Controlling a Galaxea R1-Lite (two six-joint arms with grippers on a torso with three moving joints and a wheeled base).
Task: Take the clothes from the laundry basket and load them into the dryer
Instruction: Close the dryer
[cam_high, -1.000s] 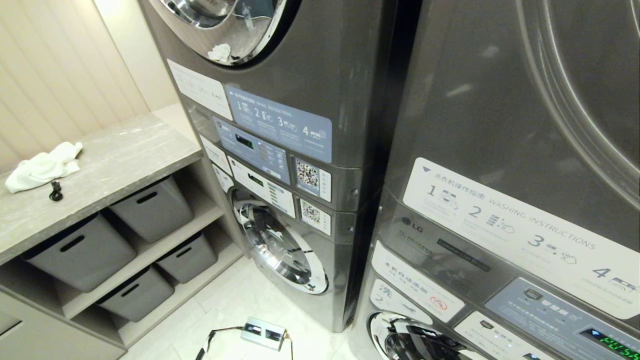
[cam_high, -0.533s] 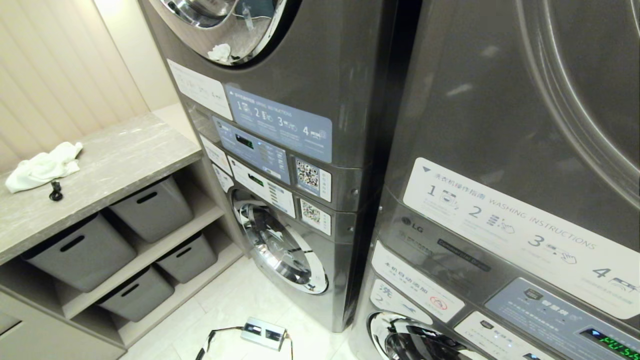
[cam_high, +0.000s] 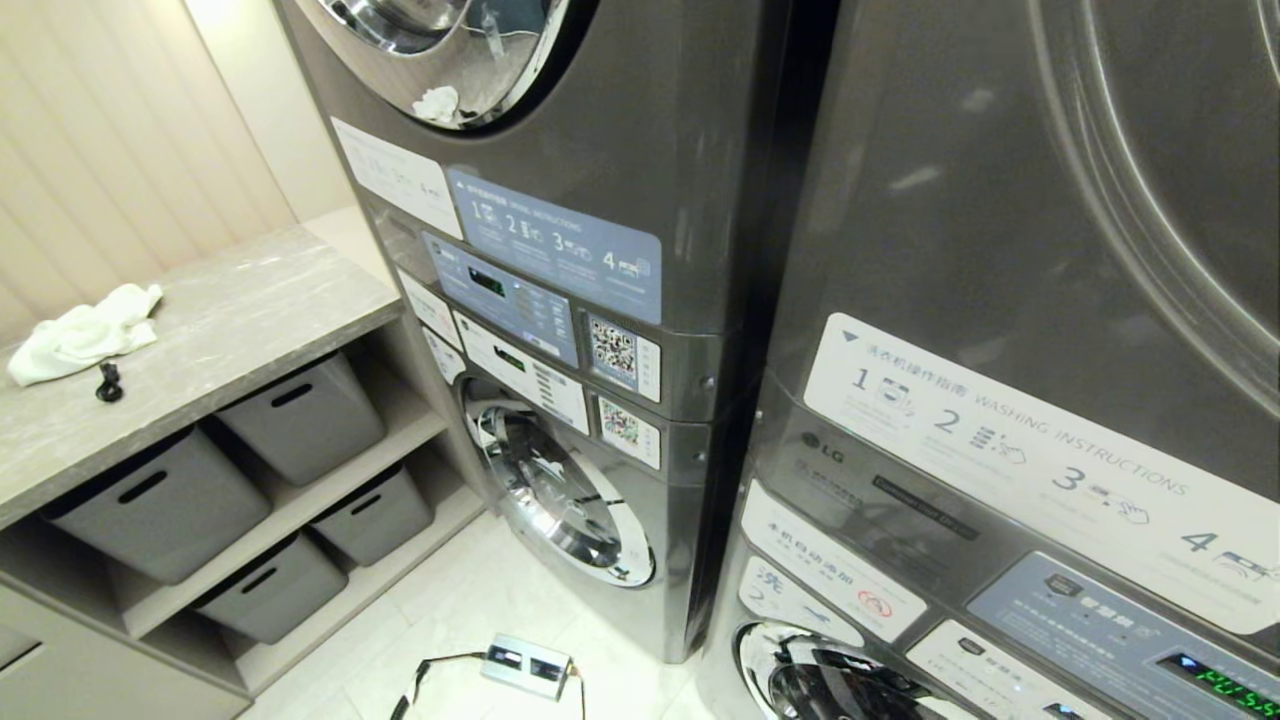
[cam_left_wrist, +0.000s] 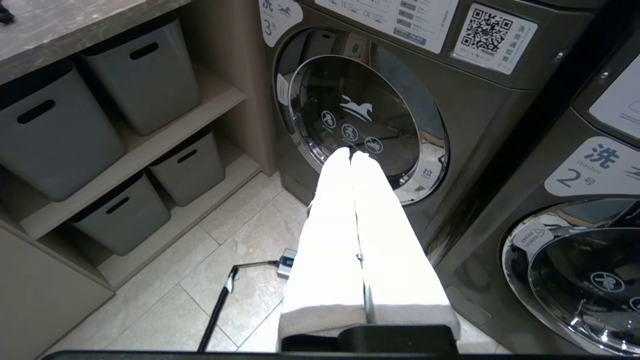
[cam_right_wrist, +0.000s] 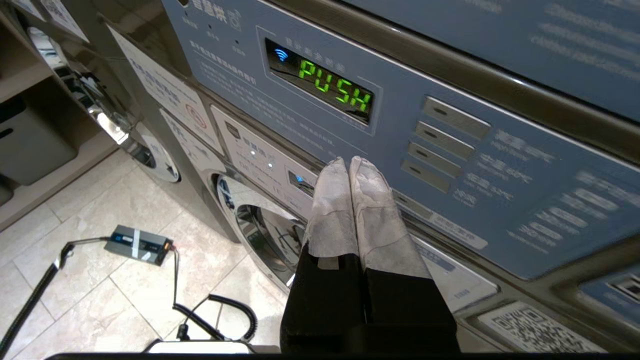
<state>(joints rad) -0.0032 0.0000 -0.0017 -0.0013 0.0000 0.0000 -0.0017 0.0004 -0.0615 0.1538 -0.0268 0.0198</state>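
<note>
Two stacks of dark grey machines fill the head view. The upper machine of the left stack, the dryer (cam_high: 640, 120), has a round chrome-rimmed door (cam_high: 530, 60) with the white cloth on the counter reflected in its lower rim. The laundry basket is out of view. My left gripper (cam_left_wrist: 351, 151) is shut and empty, its white-covered fingers (cam_left_wrist: 330, 220) pointing at the lower washer door (cam_left_wrist: 400, 105) of the left stack. My right gripper (cam_right_wrist: 348, 161) is also shut and empty, close in front of the blue control panel (cam_right_wrist: 500, 165), whose display (cam_right_wrist: 335, 90) reads PUSH. Neither arm shows in the head view.
A grey stone counter (cam_high: 250, 310) on the left carries a crumpled white cloth (cam_high: 80, 335) and a small black object (cam_high: 108, 382). Several grey bins (cam_high: 300, 415) sit on the shelves beneath. A small power box with cables (cam_high: 525, 665) lies on the tiled floor.
The whole head view has shifted very slightly, so the camera moved. Nothing in the scene itself has visibly moved.
</note>
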